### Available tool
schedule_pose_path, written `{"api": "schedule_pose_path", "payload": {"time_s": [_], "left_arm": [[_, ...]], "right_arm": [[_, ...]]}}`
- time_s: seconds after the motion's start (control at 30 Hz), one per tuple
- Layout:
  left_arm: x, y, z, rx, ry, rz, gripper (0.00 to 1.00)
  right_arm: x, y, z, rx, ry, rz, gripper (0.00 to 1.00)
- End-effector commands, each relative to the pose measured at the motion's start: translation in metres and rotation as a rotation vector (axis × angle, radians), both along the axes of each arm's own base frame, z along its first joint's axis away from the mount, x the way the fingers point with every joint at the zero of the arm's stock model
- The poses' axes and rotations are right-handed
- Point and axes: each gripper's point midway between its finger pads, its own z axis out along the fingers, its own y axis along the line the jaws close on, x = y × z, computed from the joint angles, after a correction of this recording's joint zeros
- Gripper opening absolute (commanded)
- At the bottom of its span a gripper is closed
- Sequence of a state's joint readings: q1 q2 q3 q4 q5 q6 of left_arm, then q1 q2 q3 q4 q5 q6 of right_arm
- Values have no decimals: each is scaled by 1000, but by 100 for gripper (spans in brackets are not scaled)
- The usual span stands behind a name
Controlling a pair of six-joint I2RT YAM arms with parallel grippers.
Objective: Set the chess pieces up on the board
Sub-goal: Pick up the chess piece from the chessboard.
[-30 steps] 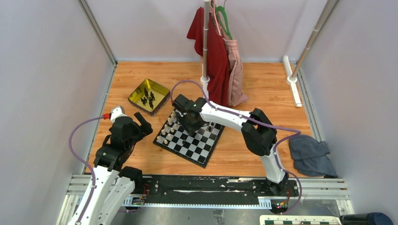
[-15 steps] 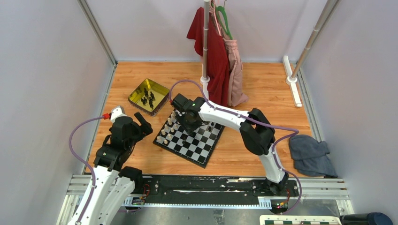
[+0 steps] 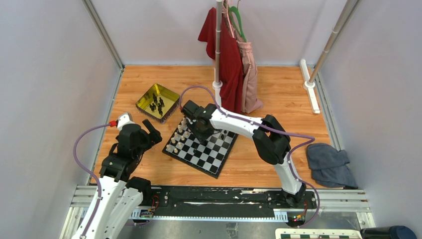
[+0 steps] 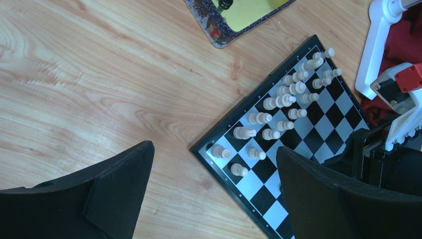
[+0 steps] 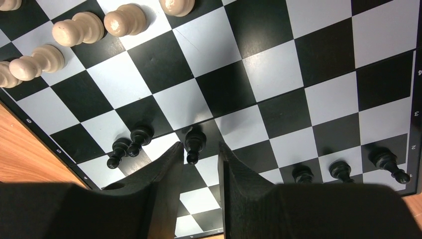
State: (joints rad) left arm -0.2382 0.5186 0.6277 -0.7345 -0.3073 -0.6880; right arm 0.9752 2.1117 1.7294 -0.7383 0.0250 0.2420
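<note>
The board [image 3: 209,155] lies at an angle in the middle of the table. Cream pieces [image 3: 177,135] fill its left side. My right gripper [image 3: 201,130] hovers low over the board's far part. In the right wrist view it [image 5: 199,145] is narrowly open, with a black pawn [image 5: 194,144] standing between the fingertips and a small gap at the right finger. Other black pieces stand on the board: two at the left [image 5: 130,144] and three at the right [image 5: 341,171]. More black pieces [image 3: 157,103] lie in the gold tray [image 3: 145,97]. My left gripper [image 3: 149,130] is open and empty above the wood by the board's left corner [image 4: 201,148].
A clothes stand pole [image 3: 218,45] with red and pink garments [image 3: 234,64] rises just behind the board. A grey cloth [image 3: 329,164] lies at the right. A white bar [image 3: 309,92] lies at the far right. Grey walls close both sides.
My right gripper has closed slightly over the board. The left arm has not moved.
</note>
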Motion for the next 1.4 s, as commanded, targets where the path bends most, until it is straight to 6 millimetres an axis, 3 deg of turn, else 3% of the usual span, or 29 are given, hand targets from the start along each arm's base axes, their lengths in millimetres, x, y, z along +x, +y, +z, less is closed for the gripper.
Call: {"api": "schedule_pose_path", "payload": {"time_s": [0.0,0.47,0.83,0.97,1.37], "left_arm": [[2,-1,1,1,-14,-4,100],[1,-2,0,-6,-15,-7,100],[1,-2,0,-8,-15,-9,100],[1,-2,0,-6,-15,-11,100],[1,-2,2,-6,-19,-6,100]], "right_arm": [[-8,0,-10,-25,24,24,34],[-17,-3,-16,-19,66,29,28],[-17,-6,-11,-21,49,24,0],[-16,-8,-4,-14,38,21,0],[-4,-41,11,-35,-22,-67,0]]}}
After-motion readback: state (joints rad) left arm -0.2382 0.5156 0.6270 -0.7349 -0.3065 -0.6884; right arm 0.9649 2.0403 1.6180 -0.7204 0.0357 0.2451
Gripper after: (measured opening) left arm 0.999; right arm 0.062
